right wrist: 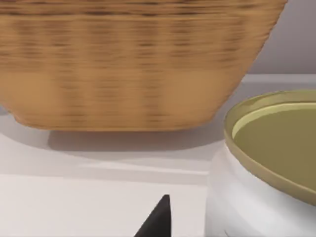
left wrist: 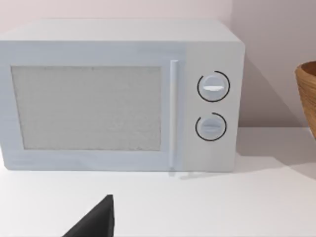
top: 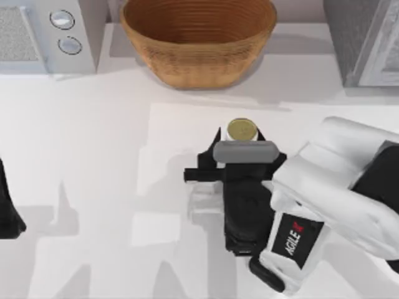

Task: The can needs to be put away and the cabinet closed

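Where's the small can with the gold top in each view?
Top view: the small white can with dull gold round top stands mid-table, just in front of the right pincer, nearer than the wicker bowl.
Left wrist view: no can; a white microwave, with the bowl's edge beside it.
Right wrist view: can close up, bowl behind it.
Shared landmark: the wicker bowl.

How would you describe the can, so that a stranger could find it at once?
Start from the big wicker bowl at the table's far edge. Nearer the camera stands the can, between the right gripper's fingers. Its small, round, dull gold top sets it apart.
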Tool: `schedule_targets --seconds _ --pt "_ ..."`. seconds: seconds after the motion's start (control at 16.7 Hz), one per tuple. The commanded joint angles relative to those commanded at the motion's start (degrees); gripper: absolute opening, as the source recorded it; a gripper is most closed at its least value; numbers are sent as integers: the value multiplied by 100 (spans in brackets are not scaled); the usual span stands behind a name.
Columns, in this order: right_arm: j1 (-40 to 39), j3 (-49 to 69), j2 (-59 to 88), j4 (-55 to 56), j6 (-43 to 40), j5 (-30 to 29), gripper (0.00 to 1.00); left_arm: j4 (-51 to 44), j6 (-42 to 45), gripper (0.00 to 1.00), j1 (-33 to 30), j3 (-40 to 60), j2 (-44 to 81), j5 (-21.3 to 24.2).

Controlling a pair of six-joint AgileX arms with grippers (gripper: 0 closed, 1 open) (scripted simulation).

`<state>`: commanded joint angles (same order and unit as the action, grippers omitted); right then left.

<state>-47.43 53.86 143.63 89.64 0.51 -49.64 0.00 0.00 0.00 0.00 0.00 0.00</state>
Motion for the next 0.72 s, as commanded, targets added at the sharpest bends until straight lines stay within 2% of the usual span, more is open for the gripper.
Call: schedule_targets --seconds 0.36,0.72 --pt "0 0 0 0 0 0 2 0 0 100 0 0 0 0" --pt "0 0 0 0 0 0 0 0 0 100 0 0 0 0"
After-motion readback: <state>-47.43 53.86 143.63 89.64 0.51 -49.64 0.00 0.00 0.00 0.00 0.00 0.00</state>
